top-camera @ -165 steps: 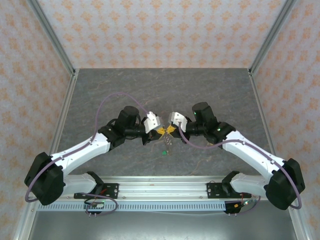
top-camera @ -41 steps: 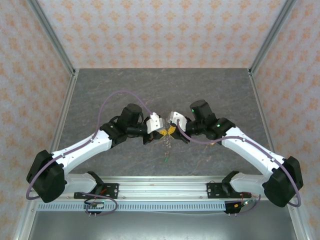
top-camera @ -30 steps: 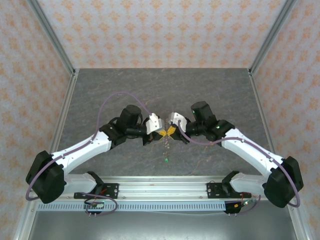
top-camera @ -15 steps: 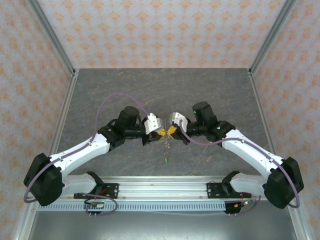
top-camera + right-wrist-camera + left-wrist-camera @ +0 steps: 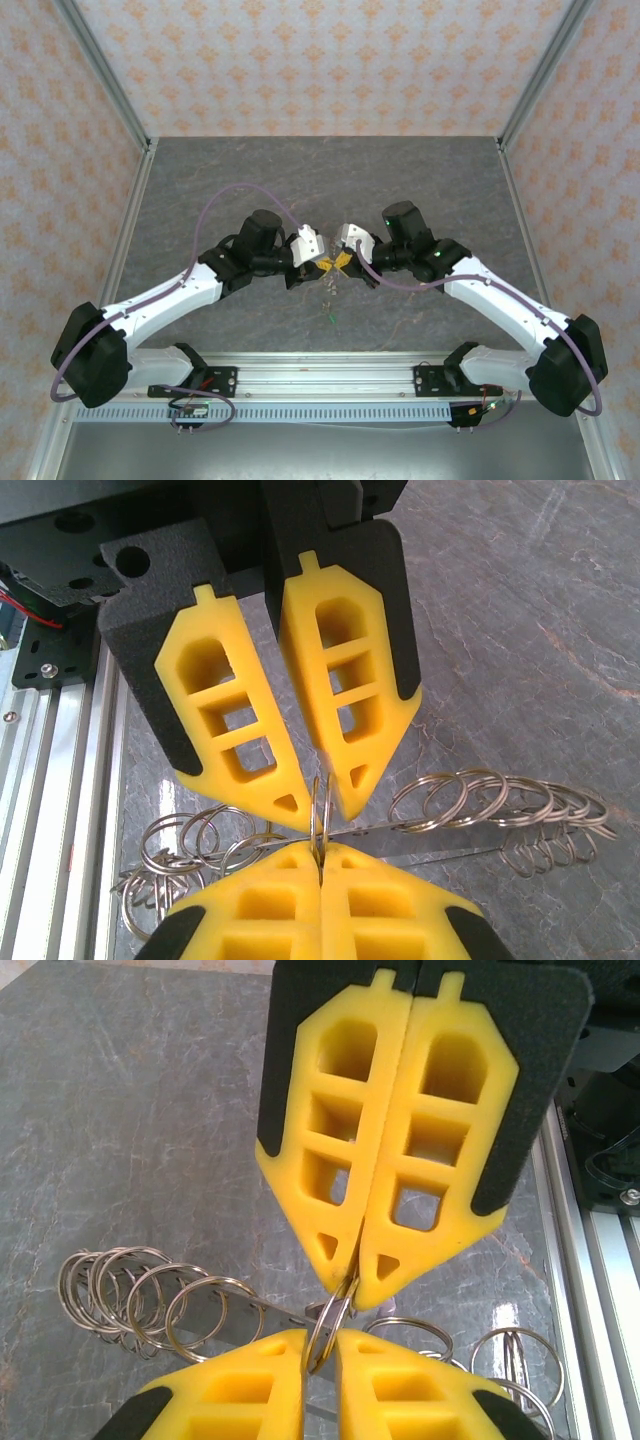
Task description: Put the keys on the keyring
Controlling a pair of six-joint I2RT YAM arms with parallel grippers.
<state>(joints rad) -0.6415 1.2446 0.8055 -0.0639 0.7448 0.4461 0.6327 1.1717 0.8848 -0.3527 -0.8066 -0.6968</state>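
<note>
The right gripper (image 5: 358, 1278), clamped shut, pinches one thin metal keyring (image 5: 321, 805) between its tips above the table (image 5: 200, 200), the left gripper part open around it, apparently mid-threading; next likely needs a key, not discernible here, worked along its coil.

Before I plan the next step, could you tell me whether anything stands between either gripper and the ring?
Nothing visible does. The left gripper and right gripper meet tip to tip, the right one pinching one thin metal ring, the left one part open around it; the other rings, strung on a strip, sit beyond them.
</note>
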